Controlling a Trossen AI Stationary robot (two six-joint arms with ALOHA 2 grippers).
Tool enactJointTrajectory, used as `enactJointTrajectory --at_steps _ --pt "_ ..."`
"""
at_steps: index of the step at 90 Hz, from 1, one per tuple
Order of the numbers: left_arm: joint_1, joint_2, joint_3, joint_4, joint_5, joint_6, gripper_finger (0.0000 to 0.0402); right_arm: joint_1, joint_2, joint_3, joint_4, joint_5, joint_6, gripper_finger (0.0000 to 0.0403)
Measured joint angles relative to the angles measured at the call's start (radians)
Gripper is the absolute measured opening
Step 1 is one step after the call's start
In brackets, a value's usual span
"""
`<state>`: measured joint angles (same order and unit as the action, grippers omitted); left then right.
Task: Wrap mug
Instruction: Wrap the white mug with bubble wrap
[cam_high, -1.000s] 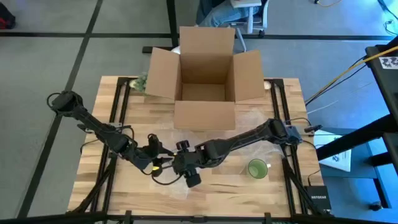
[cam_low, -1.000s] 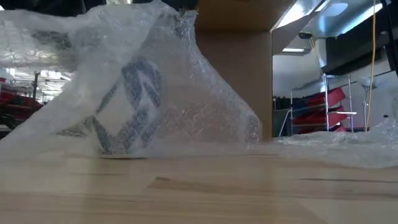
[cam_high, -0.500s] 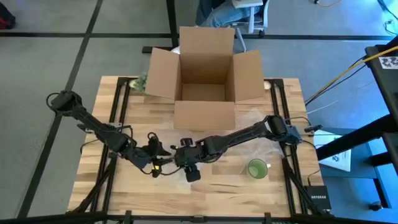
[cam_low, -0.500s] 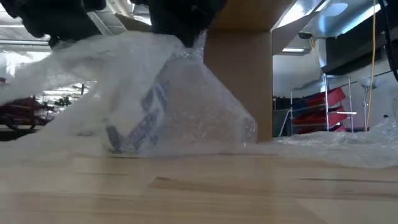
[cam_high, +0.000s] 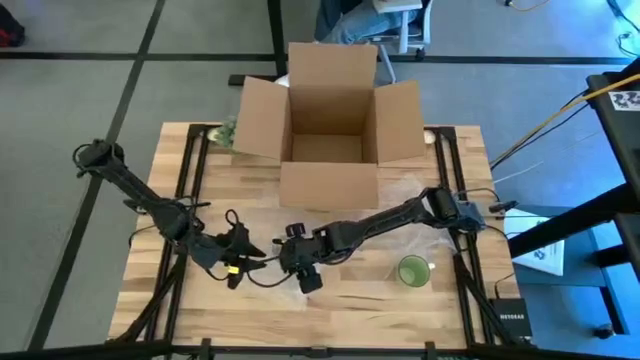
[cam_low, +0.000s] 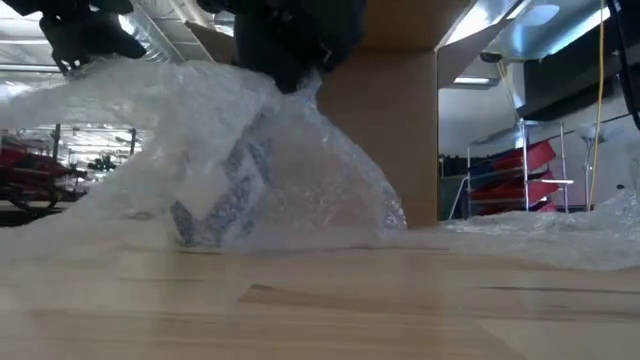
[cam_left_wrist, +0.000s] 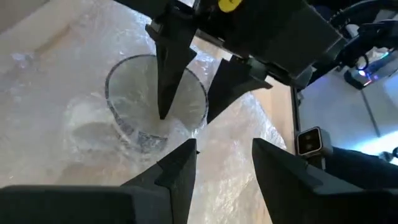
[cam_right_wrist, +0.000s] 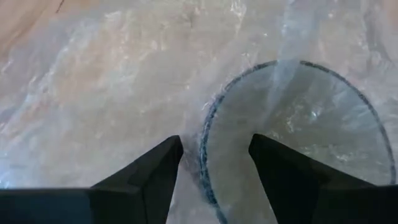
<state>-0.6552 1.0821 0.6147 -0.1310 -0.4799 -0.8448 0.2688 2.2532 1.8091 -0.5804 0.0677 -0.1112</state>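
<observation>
A clear sheet of bubble wrap (cam_low: 330, 190) lies heaped over a mug (cam_low: 225, 185) with dark markings; the mug shows through it. The mug's round opening (cam_right_wrist: 292, 124) faces up under the wrap. My right gripper (cam_right_wrist: 214, 140) hangs right above the mug's rim (cam_left_wrist: 155, 99), open. My left gripper (cam_left_wrist: 224, 146) stands a little toward the table's left (cam_high: 235, 262), also open. What the mug rests on is hidden by the wrap. My left gripper is open above the wrap's left part (cam_left_wrist: 224, 171), its two fingers apart. How many layers it has does not show. From there the wrap runs raised and fairly level toward the mug (cam_low: 150, 75). My right gripper is open above the wrap (cam_right_wrist: 217, 168), fingers pointing down at the mug's rim (cam_right_wrist: 205, 143). One finger (cam_left_wrist: 165, 93) hangs over the opening, the other (cam_left_wrist: 224, 93) outside the rim. The wrap peaks at the fingers (cam_low: 300, 80) and drapes down over the mug.
An open cardboard box (cam_high: 328, 120) stands at the table's far middle. A green cup (cam_high: 414, 270) sits upright near the front right. More bubble wrap (cam_low: 560, 235) lies toward the right. Bare wood (cam_high: 380, 310) runs along the near edge.
My right gripper has come down onto the mug with the wrap, whose peak has dropped from high above to rim height. My left gripper has gone toward the table's left edge, and the wrap's left part stands higher than half a second ago.
</observation>
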Motion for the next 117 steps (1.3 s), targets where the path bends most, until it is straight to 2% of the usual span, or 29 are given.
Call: enactJointTrajectory --at_steps 14,21,33,38,53,63,80,94,117 --pt "0.000 0.000 0.000 -0.004 -0.003 0.006 0.0140 0.000 0.002 0.000 -0.006 0.000 -0.001 0.0163" --pt "0.000 0.000 0.000 -0.014 -0.004 0.006 0.0140 0.000 0.003 -0.001 -0.012 -0.009 0.001 0.0123" --pt "0.000 0.000 0.000 -0.011 -0.005 0.006 0.0140 0.001 0.003 -0.001 -0.044 -0.044 0.000 0.0032" --pt "0.000 0.000 0.000 -0.011 -0.005 0.006 0.0140 0.000 0.001 -0.003 -0.065 -0.052 0.001 0.0017" --pt "0.000 0.000 0.000 -0.012 -0.004 0.009 0.0140 0.001 -0.030 -0.003 -0.121 -0.062 0.039 0.0025" --pt "0.000 0.000 0.000 -0.012 -0.004 0.010 0.0140 0.008 -0.060 -0.006 -0.197 -0.118 0.065 0.0009" --pt "0.000 0.001 0.000 -0.018 -0.009 0.008 0.0140 0.054 -0.075 -0.005 -0.323 -0.187 0.106 0.0012" --pt "0.000 0.013 -0.002 -0.017 -0.029 -0.006 0.0140 0.086 -0.067 -0.004 -0.329 -0.182 0.107 0.0013" --pt "0.000 0.084 -0.002 -0.017 -0.019 -0.049 0.0140 0.104 -0.063 -0.004 -0.304 -0.195 0.145 0.0037"
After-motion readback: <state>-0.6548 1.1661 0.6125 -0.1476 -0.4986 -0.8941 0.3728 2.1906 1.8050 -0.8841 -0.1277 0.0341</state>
